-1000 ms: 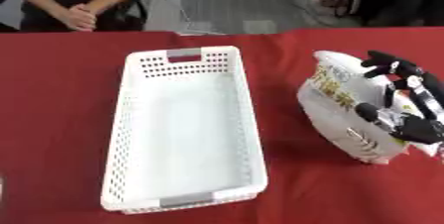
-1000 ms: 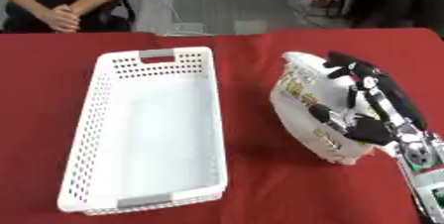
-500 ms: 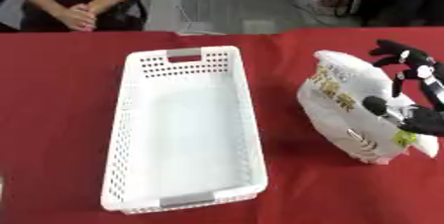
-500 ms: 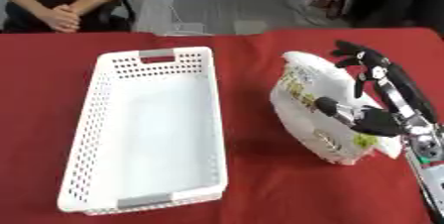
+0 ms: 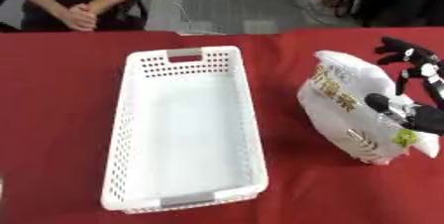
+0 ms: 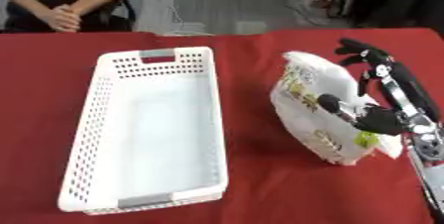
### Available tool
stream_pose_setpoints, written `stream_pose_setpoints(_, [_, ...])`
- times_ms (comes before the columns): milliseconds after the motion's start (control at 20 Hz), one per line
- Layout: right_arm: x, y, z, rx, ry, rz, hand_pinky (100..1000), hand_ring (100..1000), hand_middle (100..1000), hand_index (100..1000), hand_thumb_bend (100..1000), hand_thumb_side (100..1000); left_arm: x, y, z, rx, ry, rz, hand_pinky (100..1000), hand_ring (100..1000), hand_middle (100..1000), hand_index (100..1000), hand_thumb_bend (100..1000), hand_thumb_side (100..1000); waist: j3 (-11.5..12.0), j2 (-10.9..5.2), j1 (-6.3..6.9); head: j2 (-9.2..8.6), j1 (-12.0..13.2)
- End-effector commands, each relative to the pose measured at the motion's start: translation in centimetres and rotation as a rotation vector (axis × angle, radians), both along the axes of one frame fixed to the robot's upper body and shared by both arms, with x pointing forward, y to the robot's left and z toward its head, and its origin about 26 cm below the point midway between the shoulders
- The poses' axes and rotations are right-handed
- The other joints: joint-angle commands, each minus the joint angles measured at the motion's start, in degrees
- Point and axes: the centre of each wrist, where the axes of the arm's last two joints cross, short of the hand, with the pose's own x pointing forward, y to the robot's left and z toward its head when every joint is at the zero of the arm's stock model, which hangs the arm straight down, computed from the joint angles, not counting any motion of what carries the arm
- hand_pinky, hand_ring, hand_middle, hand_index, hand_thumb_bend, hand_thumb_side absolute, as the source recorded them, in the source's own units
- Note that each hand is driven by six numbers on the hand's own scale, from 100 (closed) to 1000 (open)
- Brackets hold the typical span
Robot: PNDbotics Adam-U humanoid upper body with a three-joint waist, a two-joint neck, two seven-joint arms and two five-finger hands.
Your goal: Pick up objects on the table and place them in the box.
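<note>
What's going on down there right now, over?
Right hand open, thumb and fingers straddling the white printed bag. Left hand unseen. White perforated plastic basket empty beside it. Nothing between them.

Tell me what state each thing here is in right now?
Basket: upright on the red table, nothing inside.
Bag: tipped up on its edge, outside the basket.
Right hand: at the right side of the bag, fingers spread, thumb against its front.
Left hand: not visible.
</note>
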Motion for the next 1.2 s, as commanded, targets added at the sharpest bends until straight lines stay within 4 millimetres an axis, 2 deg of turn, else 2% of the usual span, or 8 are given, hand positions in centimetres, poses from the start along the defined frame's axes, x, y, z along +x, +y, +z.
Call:
stream_pose_setpoints(50, [0.4,-0.8,0.9,-0.029,-0.016,-0.035,318,749,803,968,692,771,-0.2,-0.1,0.8,0.019,-0.026,-0.007,770,769,718,691,291,960,0.0,-0.78,0.02,-0.62,-0.3])
stream_pose_setpoints(400, [1.0,-1.3,-0.3,-0.041,0.021,-0.067,319,749,804,968,693,765,-0.2,-0.1,0.8,0.018,-0.025,-0.006,771,769,718,690,290,961,0.0,-0.69,0.06,-0.57,-0.3])
stream_pose_setpoints(1200, [1.5,-1.5,-1.3,-0.119,0.085,-0.054,344,755,811,969,702,740,-0.2,-0.1,0.7,0.018,-0.023,-0.007,771,769,719,690,289,962,0.1,-0.68,0.05,-0.44,-0.3])
